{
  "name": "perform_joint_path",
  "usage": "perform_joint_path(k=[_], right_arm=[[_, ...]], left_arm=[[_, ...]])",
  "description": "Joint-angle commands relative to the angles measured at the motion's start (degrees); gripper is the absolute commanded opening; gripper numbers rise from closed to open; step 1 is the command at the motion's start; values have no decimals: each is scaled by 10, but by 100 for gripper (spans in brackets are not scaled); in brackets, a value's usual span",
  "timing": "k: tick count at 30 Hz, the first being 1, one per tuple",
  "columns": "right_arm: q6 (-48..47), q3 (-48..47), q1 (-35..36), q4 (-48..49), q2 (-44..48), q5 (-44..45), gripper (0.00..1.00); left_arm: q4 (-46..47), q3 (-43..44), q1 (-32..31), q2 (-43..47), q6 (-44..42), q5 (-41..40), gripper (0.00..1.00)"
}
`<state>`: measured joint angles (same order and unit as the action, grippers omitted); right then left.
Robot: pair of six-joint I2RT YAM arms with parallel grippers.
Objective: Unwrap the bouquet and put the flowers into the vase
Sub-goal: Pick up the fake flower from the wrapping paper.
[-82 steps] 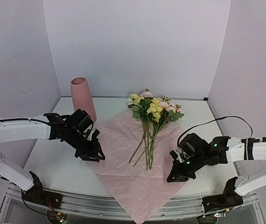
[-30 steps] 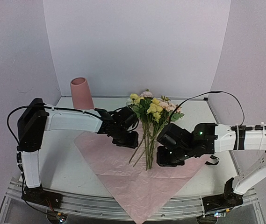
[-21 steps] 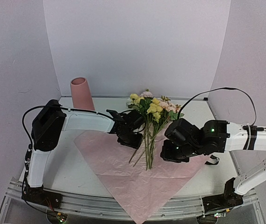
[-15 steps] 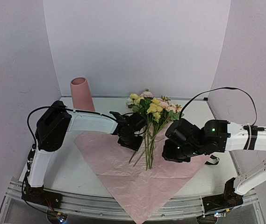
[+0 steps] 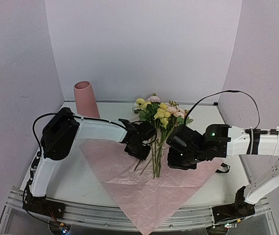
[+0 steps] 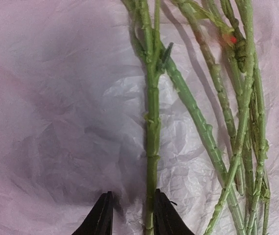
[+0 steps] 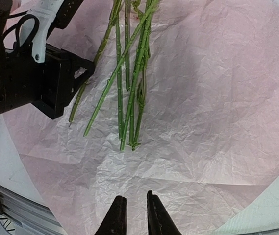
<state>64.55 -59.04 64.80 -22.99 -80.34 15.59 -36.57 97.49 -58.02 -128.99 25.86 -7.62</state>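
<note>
Only the top view takes in the vase (image 5: pixel 86 100), upright at the far left corner of the tabletop (image 5: pixel 63 171), close behind the left arm. Further right, the left end effector (image 6: pixel 129 216) is low over the crinkled pink paper sheet (image 5: pixel 129 191). Its wrist camera shows the jaws partly apart, with one green stem (image 6: pixel 152 127) lying between them, against the right-hand finger and clear of the other. The flowers (image 5: pixel 161 113) lie flat on the sheet, blooms toward the back wall and stems fanned toward the near edge. The right wrist view shows the cut stem ends. They are close to the right end effector (image 7: pixel 132 215), whose jaws stand narrowly apart over bare paper, holding nothing.
</note>
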Motion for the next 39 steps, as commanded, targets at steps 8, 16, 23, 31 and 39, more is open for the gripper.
perform_joint_path(k=[8, 16, 23, 31, 39], right_arm=[[-3, -53, -19, -37, -26, 31, 18], [-9, -74, -41, -36, -47, 30, 18], [-15, -100, -49, -36, -80, 21, 18], [26, -96, -67, -29, -91, 9, 16], [29, -93, -73, -22, -97, 5, 16]], left_arm=[[-55, 48, -5, 21, -25, 3, 3], [-72, 28, 0, 50, -10, -10, 26], [-69, 13, 4, 47, -26, -9, 26], [-35, 23, 15, 63, -34, 40, 14], [-24, 7, 15, 61, -48, 108, 13]])
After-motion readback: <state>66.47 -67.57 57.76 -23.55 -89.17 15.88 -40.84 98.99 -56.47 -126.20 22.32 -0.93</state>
